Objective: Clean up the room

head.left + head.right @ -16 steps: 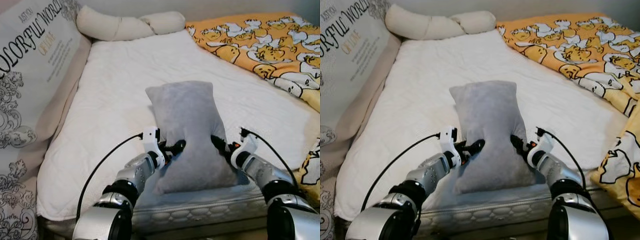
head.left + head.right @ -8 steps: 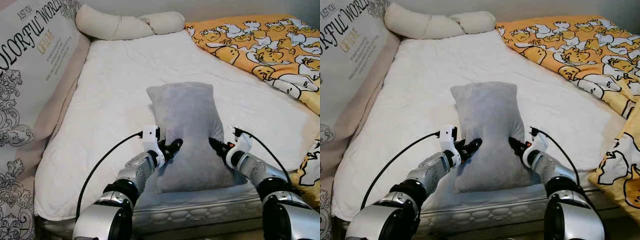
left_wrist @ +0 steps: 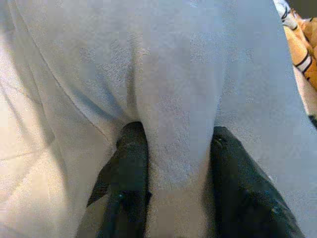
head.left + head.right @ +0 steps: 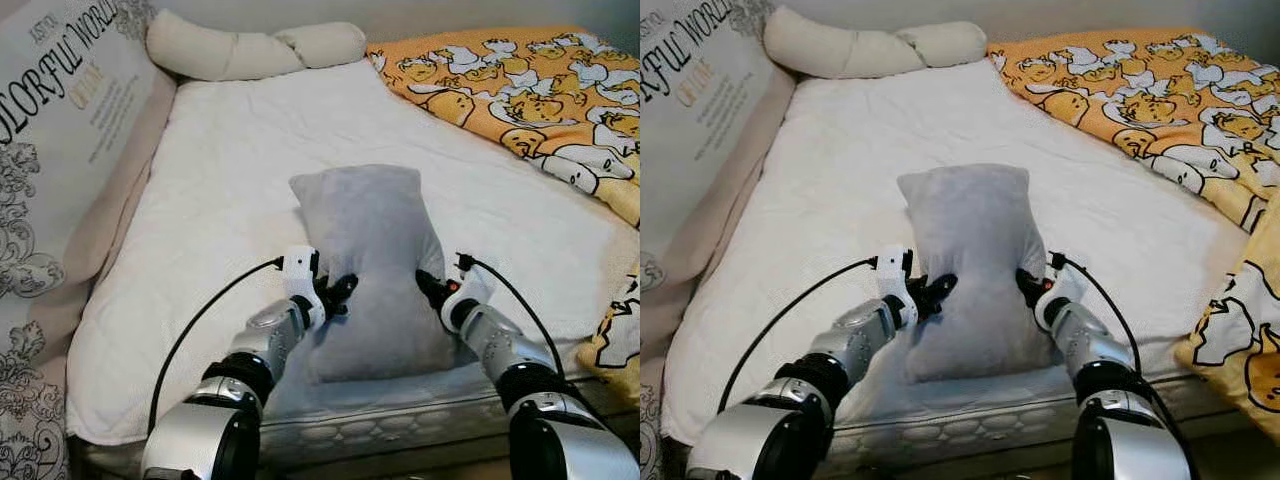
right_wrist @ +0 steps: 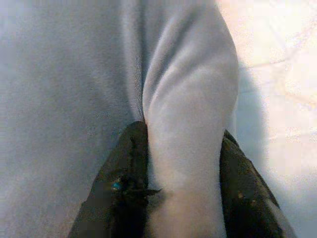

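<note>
Together, both tools gripped the grey pillow (image 4: 370, 265) near the foot edge of the bed (image 4: 230, 190) — the left tool (image 4: 338, 293) pinched a fold on the pillow's left side, the right tool (image 4: 428, 289) a fold on its right. Beyond the pillow lay a cream bolster (image 4: 250, 48) at the bed's head — an orange duck-print blanket (image 4: 530, 85) lay to the pillow's right.
</note>
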### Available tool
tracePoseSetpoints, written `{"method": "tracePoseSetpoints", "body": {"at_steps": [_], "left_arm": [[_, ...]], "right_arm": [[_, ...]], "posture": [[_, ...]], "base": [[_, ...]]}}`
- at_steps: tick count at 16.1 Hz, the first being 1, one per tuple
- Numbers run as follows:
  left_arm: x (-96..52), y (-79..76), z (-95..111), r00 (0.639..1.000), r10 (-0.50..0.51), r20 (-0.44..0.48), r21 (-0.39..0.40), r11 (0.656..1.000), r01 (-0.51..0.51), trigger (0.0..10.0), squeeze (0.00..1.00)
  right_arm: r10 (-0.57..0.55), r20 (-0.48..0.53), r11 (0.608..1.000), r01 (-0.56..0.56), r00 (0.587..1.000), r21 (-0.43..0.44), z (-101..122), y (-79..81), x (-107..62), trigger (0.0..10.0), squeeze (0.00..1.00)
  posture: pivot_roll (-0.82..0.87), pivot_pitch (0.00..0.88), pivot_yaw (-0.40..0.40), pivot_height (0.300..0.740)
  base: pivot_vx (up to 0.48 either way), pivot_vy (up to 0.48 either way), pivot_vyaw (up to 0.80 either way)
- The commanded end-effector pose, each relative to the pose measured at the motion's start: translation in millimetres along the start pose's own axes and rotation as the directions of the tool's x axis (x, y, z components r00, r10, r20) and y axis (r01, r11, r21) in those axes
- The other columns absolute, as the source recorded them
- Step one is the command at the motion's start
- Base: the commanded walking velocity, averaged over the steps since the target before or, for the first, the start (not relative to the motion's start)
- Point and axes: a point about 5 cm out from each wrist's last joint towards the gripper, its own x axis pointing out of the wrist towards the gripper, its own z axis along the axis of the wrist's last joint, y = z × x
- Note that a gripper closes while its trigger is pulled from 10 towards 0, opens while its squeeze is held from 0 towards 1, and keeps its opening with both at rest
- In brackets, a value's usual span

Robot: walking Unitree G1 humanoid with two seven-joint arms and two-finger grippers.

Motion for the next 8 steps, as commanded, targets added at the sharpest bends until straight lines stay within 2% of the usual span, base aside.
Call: {"method": "tracePoseSetpoints", "body": {"at_steps": [1, 3, 5, 7, 8], "left_arm": [[0.3, -2.2, 2.0, 1.0, -0.031, -0.004, 0.045, 0.999, 0.031, 0.0, 0.0], [-0.3, -2.0, 9.1, 0.998, -0.047, 0.03, 0.029, 0.999, 0.046, 0.0, 0.0], [-2.9, -1.6, 28.0, 0.994, -0.059, 0.09, 0.11, 0.993, 0.049, 0.0, 0.0], [-12.5, -4.9, 54.7, 0.975, -0.082, 0.206, 0.173, 0.984, 0.046, 0.0, 0.0], [-17.8, -6.1, 62.3, 0.966, -0.082, 0.246, 0.198, 0.98, 0.032, 0.0, 0.0]], "right_arm": [[0.024, -0.02, 1.0, -0.024, 0.999, 0.003, -7.0, 9.2, 2.3, 0.0, 0.0], [0.049, 0.009, 0.999, -0.049, 0.999, -0.015, -1.2, 16.2, 2.8, 0.0, 0.0], [0.107, 0.106, 0.994, -0.108, 0.989, 0.003, 22.6, 35.6, 1.5, 0.0, 0.0], [0.189, 0.18, 0.982, -0.187, 0.965, -0.029, 43.5, 63.1, -3.2, 0.0, 0.0], [0.208, 0.195, 0.978, -0.205, 0.958, -0.036, 47.0, 71.4, -4.7, 0.0, 0.0]], "posture": [[-0.05, 0.0, 0.103, 0.74], [-0.05, 0.0, 0.098, 0.74], [-0.05, 0.0, 0.094, 0.74], [-0.05, 0.0, 0.079, 0.74], [-0.04, 0.0, 0.07, 0.74]], "base": [[0.0, 0.0, 0.0], [0.0, 0.0, 0.0], [0.0, 0.0, 0.0], [0.0, 0.0, 0.0], [0.0, 0.0, 0.0]]}}
